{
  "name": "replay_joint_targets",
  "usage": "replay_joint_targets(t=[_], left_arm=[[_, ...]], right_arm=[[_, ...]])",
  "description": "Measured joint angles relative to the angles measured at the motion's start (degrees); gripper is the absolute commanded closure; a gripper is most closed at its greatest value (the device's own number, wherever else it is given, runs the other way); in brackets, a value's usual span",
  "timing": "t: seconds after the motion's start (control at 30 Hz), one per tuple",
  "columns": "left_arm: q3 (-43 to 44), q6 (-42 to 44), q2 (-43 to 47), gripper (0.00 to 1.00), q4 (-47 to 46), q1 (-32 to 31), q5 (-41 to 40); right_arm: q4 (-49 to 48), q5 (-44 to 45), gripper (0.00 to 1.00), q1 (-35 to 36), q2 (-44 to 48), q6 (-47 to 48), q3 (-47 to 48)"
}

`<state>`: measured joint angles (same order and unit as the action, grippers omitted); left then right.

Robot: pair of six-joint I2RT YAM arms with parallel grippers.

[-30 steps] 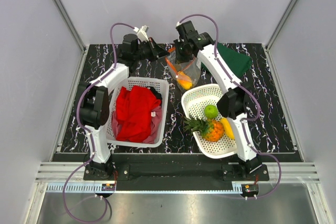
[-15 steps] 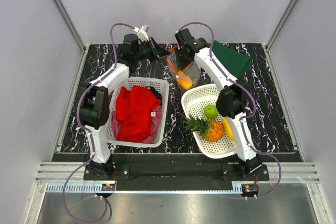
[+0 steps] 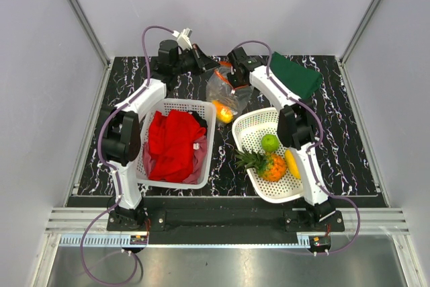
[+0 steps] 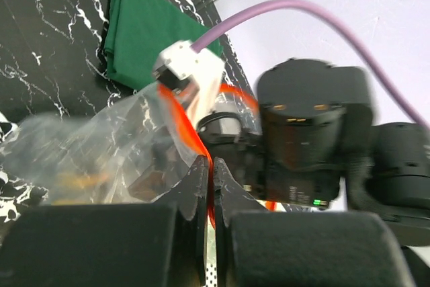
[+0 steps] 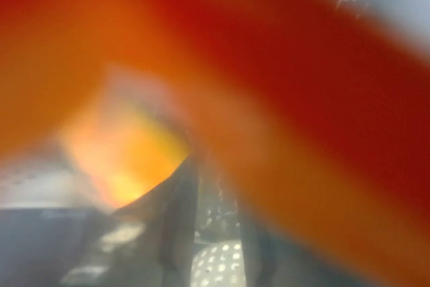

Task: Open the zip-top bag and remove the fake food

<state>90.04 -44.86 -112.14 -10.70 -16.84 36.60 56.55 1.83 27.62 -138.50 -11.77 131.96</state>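
Note:
The clear zip-top bag (image 3: 222, 89) hangs above the table at the back middle, held by my left gripper only. My left gripper (image 3: 207, 65) is shut on its red-orange zip strip (image 4: 181, 115), with the crinkly pouch (image 4: 101, 139) to the left of the fingers. My right gripper (image 3: 234, 78) is at the other side of the mouth. Its view is blurred, with the strip (image 5: 322, 65) across its close-set jaws. The orange (image 3: 223, 112) is at the bag's low end; I cannot tell if it is inside. The green fruit (image 3: 269, 142), pineapple (image 3: 272, 166) and yellow piece (image 3: 291, 163) lie in the round white basket (image 3: 245, 122).
A rectangular white basket (image 3: 209, 109) holding a red cloth (image 3: 173, 142) stands front left, to the left of the orange. A folded green cloth (image 3: 295, 75) lies at the back right and also shows in the left wrist view (image 4: 144, 28). Grey walls enclose the table.
My right gripper has moved down and the bag has swung left. The orange has shifted down and left, toward the rectangular basket's corner. The left gripper has barely moved.

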Motion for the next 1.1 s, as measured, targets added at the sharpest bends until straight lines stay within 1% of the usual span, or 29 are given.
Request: replay_joint_targets(t=[0.1, 0.23, 0.33, 0.43, 0.53, 0.67, 0.87, 0.97, 1.1], left_arm=[[1.0, 0.0, 0.0, 1.0, 0.5, 0.0, 0.0], [1.2, 0.0, -0.1, 1.0, 0.7, 0.0, 0.0], [1.2, 0.0, -0.5, 1.0, 0.8, 0.0, 0.1], [1.2, 0.0, -1.1, 1.0, 1.1, -0.1, 0.1], [1.2, -0.1, -1.6, 1.0, 1.4, -0.2, 0.3], [1.2, -0.1, -1.6, 1.0, 1.6, -0.4, 0.3], [1.2, -0.8, -1.7, 1.0, 0.9, -0.5, 0.7], [1.2, -3.3, -2.4, 1.0, -2.0, -0.7, 1.4], [1.6, -9.3, -5.0, 1.0, -9.2, -1.2, 3.2]], right_arm=[[-0.3, -1.9, 0.56, -0.5, -0.1, 0.7, -0.9], [-2.6, -7.0, 0.52, -1.0, -0.1, 1.4, -2.8], [-5.0, -11.7, 0.44, -1.2, 0.0, 1.5, -5.4], [-8.9, -18.2, 0.43, -1.3, 1.1, 1.3, -10.8], [-11.0, -23.7, 0.41, -1.3, 1.2, 1.3, -13.4], [-14.0, -28.5, 0.37, -1.5, 1.9, 1.1, -16.3], [-20.2, -34.7, 0.36, -2.6, 5.6, -1.7, -23.0], [-22.7, -37.0, 0.36, -4.0, 7.4, -3.3, -24.9], [-24.1, -37.3, 0.36, -6.1, 9.8, -4.0, -25.3]])
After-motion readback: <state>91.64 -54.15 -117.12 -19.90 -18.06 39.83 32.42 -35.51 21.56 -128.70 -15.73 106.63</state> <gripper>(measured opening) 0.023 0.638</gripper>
